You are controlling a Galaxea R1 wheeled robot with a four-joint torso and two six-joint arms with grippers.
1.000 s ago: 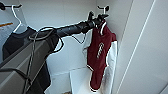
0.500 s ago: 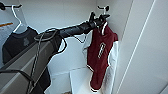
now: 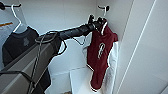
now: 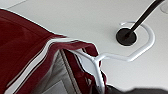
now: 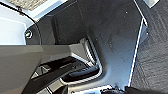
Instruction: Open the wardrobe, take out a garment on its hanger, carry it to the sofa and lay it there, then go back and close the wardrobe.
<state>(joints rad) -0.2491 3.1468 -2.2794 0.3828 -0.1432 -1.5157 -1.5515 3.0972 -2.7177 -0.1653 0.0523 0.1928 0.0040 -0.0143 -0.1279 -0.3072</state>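
The wardrobe [image 3: 62,22] stands open, its white inside facing me. The maroon garment [image 3: 100,57] with white sleeves hangs at the right on a thin white hanger [image 4: 117,58]. The hanger's hook loops over a black peg [image 4: 126,36]. My left arm reaches in from the left, and the left gripper [image 3: 96,23] is at the hanger's neck, just above the collar. In the left wrist view the collar of the garment [image 4: 27,50] lies close below the camera. A dark edge of my right gripper [image 5: 140,90] shows low, over the robot's base and dark carpet.
A black T-shirt [image 3: 17,47] hangs on its own white hanger [image 3: 17,21] at the wardrobe's left. The open white door [image 3: 150,50] stands close on the right. A white shelf [image 3: 80,80] lies below the garment.
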